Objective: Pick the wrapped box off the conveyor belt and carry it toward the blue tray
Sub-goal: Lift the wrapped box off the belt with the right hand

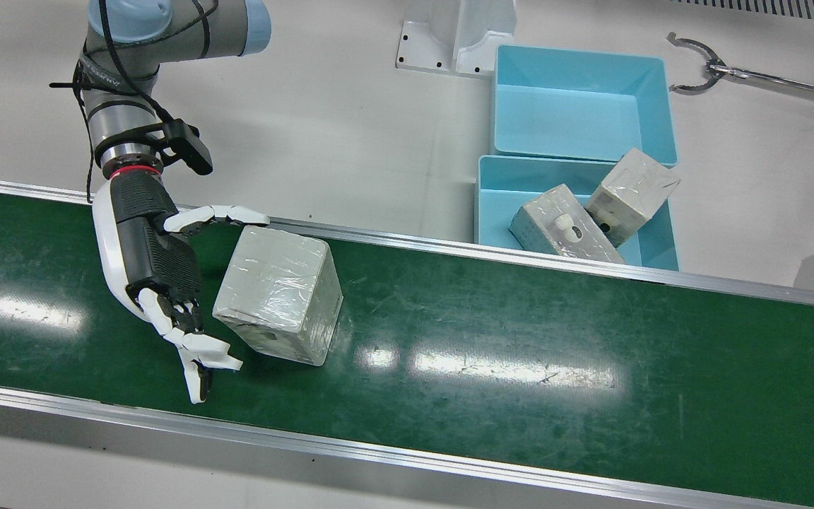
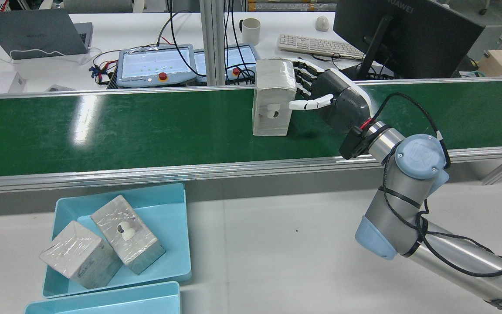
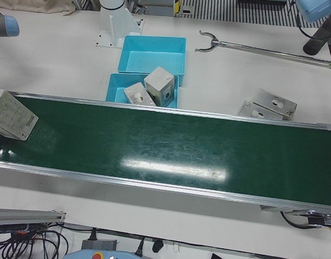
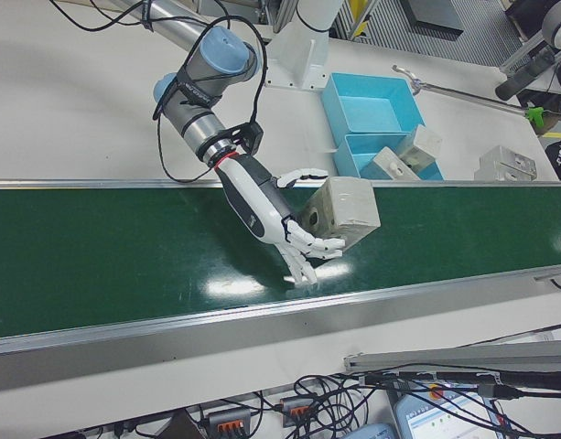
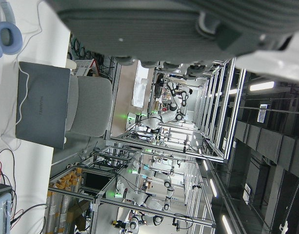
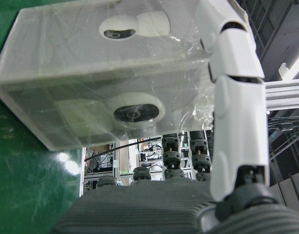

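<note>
Standing on the green conveyor belt [image 1: 492, 339], the wrapped box [image 1: 280, 293] sits just beside the right hand [image 1: 160, 276], whose fingers [image 1: 198, 353] are spread apart around the box's near side, the thumb [image 1: 220, 215] reaching sideways at about its mid-height; a firm clamp cannot be confirmed. Well apart from it, beyond the belt's far rail, the blue tray [image 1: 492, 205] holds two more wrapped boxes [image 1: 566, 226], with a second blue tray [image 1: 584, 106] directly behind. Only the left hand's dark underside [image 5: 188, 29] appears, in its own view, so its finger state cannot be told.
</note>
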You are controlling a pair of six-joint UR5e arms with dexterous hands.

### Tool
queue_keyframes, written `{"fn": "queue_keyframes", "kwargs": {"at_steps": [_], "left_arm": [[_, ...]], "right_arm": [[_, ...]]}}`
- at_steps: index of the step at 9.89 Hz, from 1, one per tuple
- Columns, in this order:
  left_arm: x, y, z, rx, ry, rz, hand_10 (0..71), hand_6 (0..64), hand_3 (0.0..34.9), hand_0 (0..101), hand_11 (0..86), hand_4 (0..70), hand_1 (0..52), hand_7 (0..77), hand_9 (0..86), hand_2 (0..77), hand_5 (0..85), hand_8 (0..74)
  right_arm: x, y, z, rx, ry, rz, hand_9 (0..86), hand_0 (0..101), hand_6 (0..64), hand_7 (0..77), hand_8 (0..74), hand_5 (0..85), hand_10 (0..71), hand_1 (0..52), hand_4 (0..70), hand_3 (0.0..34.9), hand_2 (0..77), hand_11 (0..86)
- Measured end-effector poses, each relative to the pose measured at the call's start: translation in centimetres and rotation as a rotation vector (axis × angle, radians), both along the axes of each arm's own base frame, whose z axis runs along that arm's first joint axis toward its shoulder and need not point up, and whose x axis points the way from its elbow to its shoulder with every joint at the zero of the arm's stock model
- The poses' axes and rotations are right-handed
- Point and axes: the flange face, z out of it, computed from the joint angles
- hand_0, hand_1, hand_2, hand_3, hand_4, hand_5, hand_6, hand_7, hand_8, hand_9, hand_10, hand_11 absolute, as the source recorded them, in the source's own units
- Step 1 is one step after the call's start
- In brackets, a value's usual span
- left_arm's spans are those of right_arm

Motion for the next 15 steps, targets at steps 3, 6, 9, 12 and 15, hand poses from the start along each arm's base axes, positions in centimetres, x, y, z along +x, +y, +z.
{"fn": "queue_keyframes", "kwargs": {"at_steps": [3, 6, 9, 12, 15], "left_arm": [[0.0, 0.0, 0.0, 0.000, 0.000, 0.000, 0.0, 0.0, 0.0, 0, 0.5, 0.0, 0.0, 0.5, 0.0, 1.1, 1.1, 0.5], [0.0, 0.0, 0.0, 0.000, 0.000, 0.000, 0.5, 0.0, 0.0, 0, 0.0, 0.0, 0.0, 0.5, 0.0, 1.1, 1.1, 0.5], [0.0, 0.0, 0.0, 0.000, 0.000, 0.000, 0.5, 0.0, 0.0, 0, 0.0, 0.0, 0.0, 0.5, 0.0, 1.1, 1.1, 0.5], [0.0, 0.0, 0.0, 0.000, 0.000, 0.000, 0.5, 0.0, 0.0, 0, 0.5, 0.0, 0.0, 0.5, 0.0, 0.5, 1.1, 0.5], [0.0, 0.0, 0.0, 0.000, 0.000, 0.000, 0.5, 0.0, 0.0, 0, 0.0, 0.0, 0.0, 0.5, 0.0, 1.1, 1.1, 0.5]], "right_arm": [[-1.9, 0.1, -2.3, 0.029, 0.004, -0.008, 3.3, 50, 4.4, 20.2, 0.0, 24.0, 0.0, 16.9, 7.1, 12.2, 19.1, 1.6], [-3.8, -0.4, -5.0, 0.011, 0.040, -0.014, 9.3, 54, 10.4, 31.6, 3.3, 32.7, 0.0, 22.4, 20.2, 18.3, 28.9, 1.6], [-1.9, 0.2, -7.2, -0.015, 0.068, -0.001, 32.2, 56, 24.0, 44.7, 31.1, 43.6, 15.8, 14.7, 34.4, 10.7, 32.2, 10.4], [0.8, 3.4, -14.4, 0.054, 0.001, 0.009, 45.3, 53, 36.5, 61.1, 44.2, 52.9, 40.9, 6.5, 43.6, 0.5, 33.8, 33.8], [-5.6, 10.1, -19.1, 0.090, -0.018, -0.034, 64.9, 51, 46.9, 68.2, 57.3, 64.4, 51.3, 6.5, 44.2, 0.7, 33.8, 46.9]]}}
